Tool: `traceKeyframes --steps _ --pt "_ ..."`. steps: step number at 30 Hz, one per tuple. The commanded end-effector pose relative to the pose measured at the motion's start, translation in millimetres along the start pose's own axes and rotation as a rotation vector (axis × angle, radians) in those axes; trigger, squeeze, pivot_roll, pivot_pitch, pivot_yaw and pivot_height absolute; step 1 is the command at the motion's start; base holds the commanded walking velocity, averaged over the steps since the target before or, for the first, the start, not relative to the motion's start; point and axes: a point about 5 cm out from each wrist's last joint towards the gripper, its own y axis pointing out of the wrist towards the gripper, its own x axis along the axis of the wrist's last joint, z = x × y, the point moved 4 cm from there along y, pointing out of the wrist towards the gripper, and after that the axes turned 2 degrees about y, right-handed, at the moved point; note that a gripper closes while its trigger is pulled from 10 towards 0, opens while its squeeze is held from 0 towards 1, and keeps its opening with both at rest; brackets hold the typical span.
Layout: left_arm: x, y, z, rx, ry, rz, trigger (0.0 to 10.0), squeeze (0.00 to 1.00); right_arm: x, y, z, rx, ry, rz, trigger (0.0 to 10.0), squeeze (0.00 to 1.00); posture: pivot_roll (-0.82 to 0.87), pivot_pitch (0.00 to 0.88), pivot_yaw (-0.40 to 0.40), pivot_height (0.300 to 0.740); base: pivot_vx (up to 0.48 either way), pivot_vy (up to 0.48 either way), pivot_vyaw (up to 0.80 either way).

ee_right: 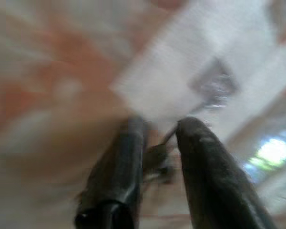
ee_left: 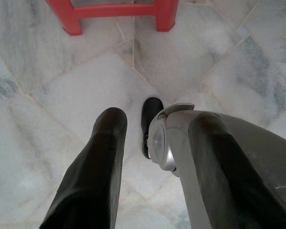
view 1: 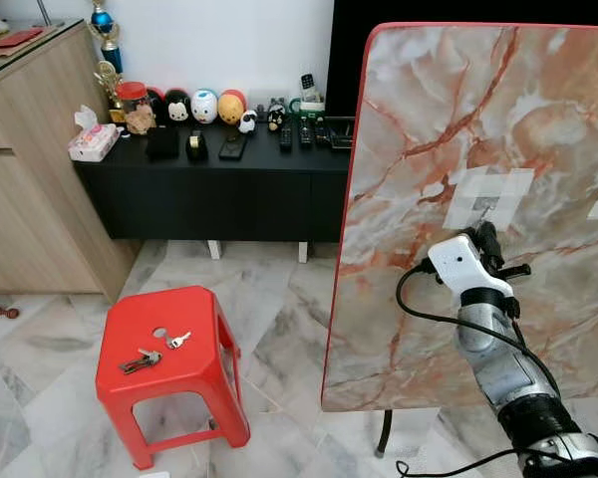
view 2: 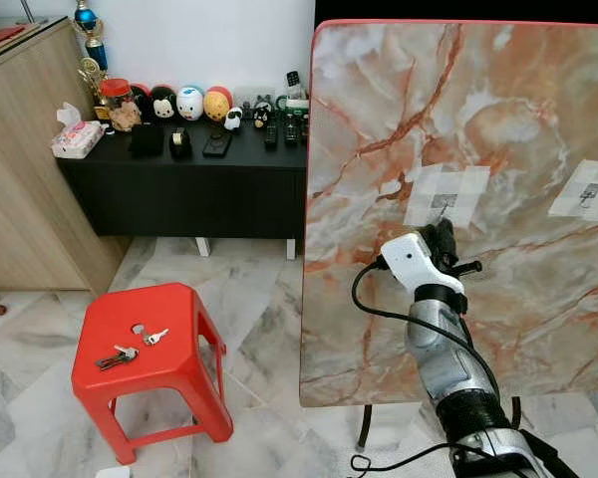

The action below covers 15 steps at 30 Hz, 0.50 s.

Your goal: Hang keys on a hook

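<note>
An upright marble board (view 1: 478,129) carries a small metal hook (view 1: 488,205) on a white taped patch; a second taped hook (view 2: 588,191) sits further right. My right gripper (view 1: 490,242) is raised just below the first hook, close to the board. In the blurred right wrist view its fingers (ee_right: 128,157) stand close together on a small dark thing (ee_right: 157,160), apparently keys, with the hook (ee_right: 214,86) just beyond. Two more key bunches (view 1: 140,360) (view 1: 177,341) lie on the red stool (view 1: 194,383). My left gripper (ee_left: 157,119) hangs open over the floor.
A black low cabinet (view 1: 229,189) with toys and remotes stands along the back wall. A wooden cupboard (view 1: 30,169) is at the left. The board's stand leg (view 1: 384,433) rests on the marble floor beside my right arm.
</note>
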Motion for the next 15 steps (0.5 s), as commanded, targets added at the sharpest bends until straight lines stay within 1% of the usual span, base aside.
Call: traceKeyframes --steps 1,2,3,4,5,6,8,9,10,12,14,15 --pt "-6.9 -1.0 -1.7 -0.001 -0.007 0.024 10.0 0.0 9.2 -7.1 13.4 0.096 0.092 -0.052 10.0 1.0 0.13 0.0 -0.065 0.74 0.0 0.0 0.0" --pt "-6.9 -1.0 -1.6 -0.001 -0.007 0.024 10.0 0.0 12.0 -10.9 18.0 0.13 0.121 -0.072 10.0 0.91 0.13 0.0 -0.065 0.74 0.0 0.0 0.0" --pt "-6.9 -1.0 -1.6 -0.001 -0.006 0.024 10.0 0.0 13.9 -13.4 20.7 0.152 0.139 -0.087 10.0 0.91 0.13 0.0 -0.065 0.74 0.0 0.0 0.0" --pt "-7.0 -1.1 -1.5 -0.002 -0.005 0.024 10.0 0.0 17.7 -23.2 32.1 0.242 0.21 -0.116 10.0 0.0 0.13 0.0 -0.064 0.74 0.0 0.0 0.0" --pt "-7.0 -1.1 -1.5 -0.002 -0.005 0.024 10.0 0.0 17.7 -23.2 32.1 0.242 0.21 -0.116 10.0 0.0 0.13 0.0 -0.064 0.74 0.0 0.0 0.0" --pt "-7.0 -1.1 -1.5 -0.003 -0.003 0.025 10.0 0.0 17.1 -34.8 41.6 0.321 0.301 -0.117 10.0 0.0 0.12 0.0 -0.062 0.74 0.0 0.0 0.0" --pt "-7.1 -1.1 -1.6 -0.004 0.0 0.026 10.0 0.0 7.2 -43.5 45.8 0.357 0.372 -0.078 10.0 0.0 0.12 0.0 -0.063 0.74 0.0 0.0 0.0" --pt "-7.0 -1.0 -1.6 -0.005 0.002 0.026 10.0 0.0 -7.1 -49.5 47.1 0.362 0.408 -0.026 10.0 0.0 0.13 0.0 -0.062 0.74 0.0 0.0 0.0" --pt "-6.9 -1.0 -1.5 -0.005 0.003 0.026 10.0 0.0 -13.7 -51.6 47.0 0.357 0.417 -0.004 10.0 0.0 0.13 0.0 -0.062 0.74 0.0 0.0 0.0" --pt "-6.7 -1.0 -1.4 -0.005 0.005 0.026 10.0 0.0 -32.3 -52.7 43.1 0.299 0.438 0.076 10.0 0.0 0.12 0.0 -0.06 0.74 0.0 0.0 0.0" --pt "-6.5 -0.9 -1.1 -0.004 0.009 0.026 10.0 0.0 -52.4 -54.0 41.8 0.255 0.43 0.178 10.0 0.0 0.12 0.0 -0.058 0.74 0.0 0.0 0.0" --pt "-6.3 -0.8 -1.0 -0.005 0.013 0.027 10.0 0.0 -83.2 -64.0 47.5 0.238 0.456 0.339 10.0 0.0 0.12 0.0 -0.055 0.74 0.0 0.0 0.0"
